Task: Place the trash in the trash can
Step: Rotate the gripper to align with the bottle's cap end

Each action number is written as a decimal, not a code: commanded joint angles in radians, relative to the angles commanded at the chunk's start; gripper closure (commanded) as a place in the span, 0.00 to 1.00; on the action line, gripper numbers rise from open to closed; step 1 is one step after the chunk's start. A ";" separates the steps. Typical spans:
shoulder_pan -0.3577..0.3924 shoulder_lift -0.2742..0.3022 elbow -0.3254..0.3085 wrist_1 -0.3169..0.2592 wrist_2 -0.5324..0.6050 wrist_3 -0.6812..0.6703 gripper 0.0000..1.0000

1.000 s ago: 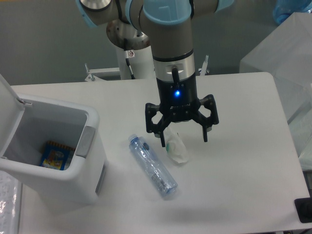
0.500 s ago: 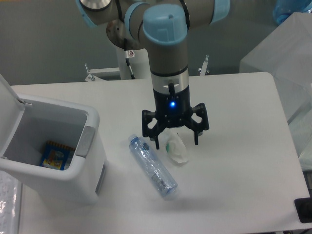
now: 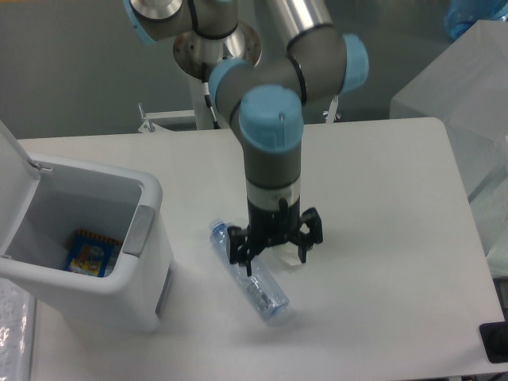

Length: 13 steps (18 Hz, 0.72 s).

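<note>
At the left edge the white trash can (image 3: 95, 270) is standing with its hinged lid (image 3: 14, 182) thrown back and its mouth open, a flat blue-and-yellow packet (image 3: 89, 255) lying on its floor and the grey latch (image 3: 137, 230) facing the middle of the table (image 3: 397, 238). Moving right, the crushed clear bottle (image 3: 262, 287) is lying flat on the table, cap end toward the bin and well apart from it, with its upper part slipping under the gripper's near finger. That is where the trouble is likely to come from: the spread gripper (image 3: 275, 248) is hanging right over the crumpled wrapper (image 3: 287, 258), which is mostly hidden beneath it, and the fingertip on the bin's side is hanging well above the bottle. If the jaws are going down and closing from here, that finger may be catching the bottle and rolling it aside, or pinching both pieces loosely so one drops short of the bin. The thin wrapper may also be slipping flat under the tips without being gripped at all. The arm is reaching down nearly vertically, wrist pointing straight at the tabletop, fingers splayed apart and holding nothing that can be seen; the tips are well clear of the table.
</note>
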State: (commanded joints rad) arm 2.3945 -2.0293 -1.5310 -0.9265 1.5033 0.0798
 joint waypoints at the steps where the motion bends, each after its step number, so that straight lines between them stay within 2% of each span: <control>1: -0.002 -0.014 0.003 0.000 -0.005 -0.011 0.00; 6: -0.002 -0.080 0.009 0.002 0.005 -0.060 0.00; 9: -0.002 -0.094 0.008 0.040 0.003 -0.097 0.00; 13: -0.003 -0.112 0.021 0.043 0.005 -0.110 0.00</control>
State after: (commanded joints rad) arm 2.3915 -2.1414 -1.5095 -0.8836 1.5079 -0.0306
